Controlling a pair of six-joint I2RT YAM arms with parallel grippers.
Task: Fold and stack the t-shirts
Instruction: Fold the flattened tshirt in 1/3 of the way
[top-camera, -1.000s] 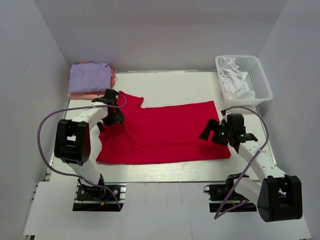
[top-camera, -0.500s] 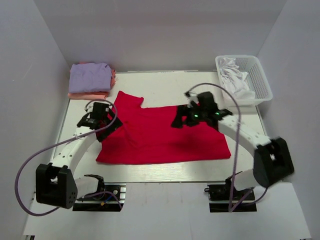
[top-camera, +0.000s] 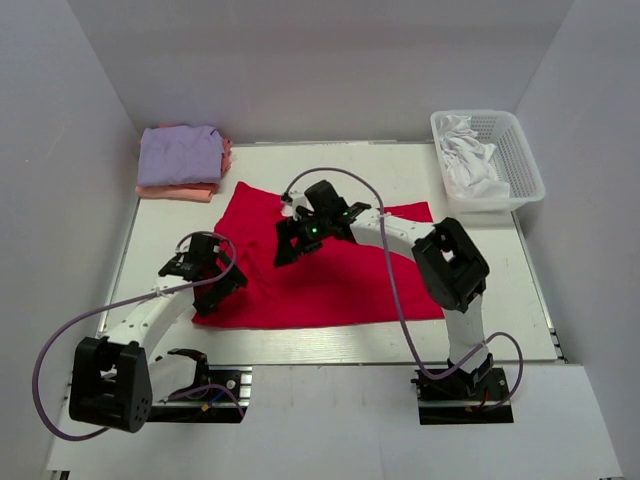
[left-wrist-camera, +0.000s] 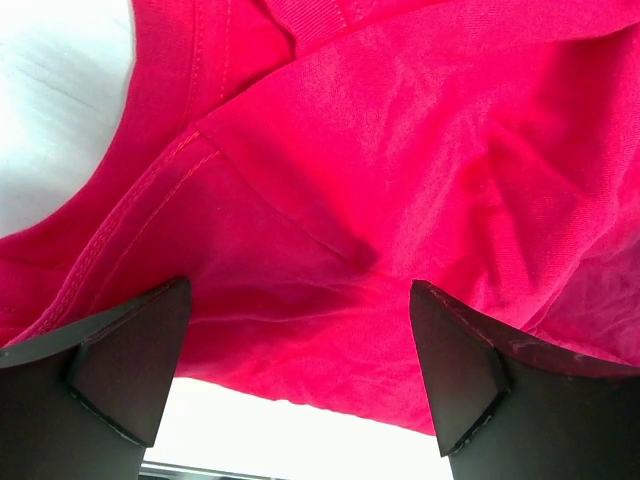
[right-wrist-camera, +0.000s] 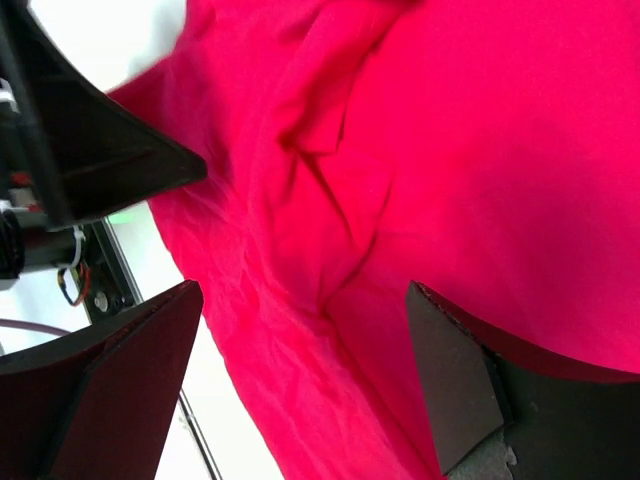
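Folding of red t-shirt (top-camera: 350, 285) already under way: left gripper (top-camera: 218, 282) and right gripper (top-camera: 288, 248) hover open-jawed over it; next, pinch cloth.

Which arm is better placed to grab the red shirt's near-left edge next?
Left: the left end effector, open, sits at that edge of the red t-shirt; the right end effector hovers over its middle.

The left tool (top-camera: 218, 283) gapes wide at eight o'clock. The right arm (top-camera: 400, 228) stretches toward ten, and the right tool (top-camera: 287, 248) is likewise spread.
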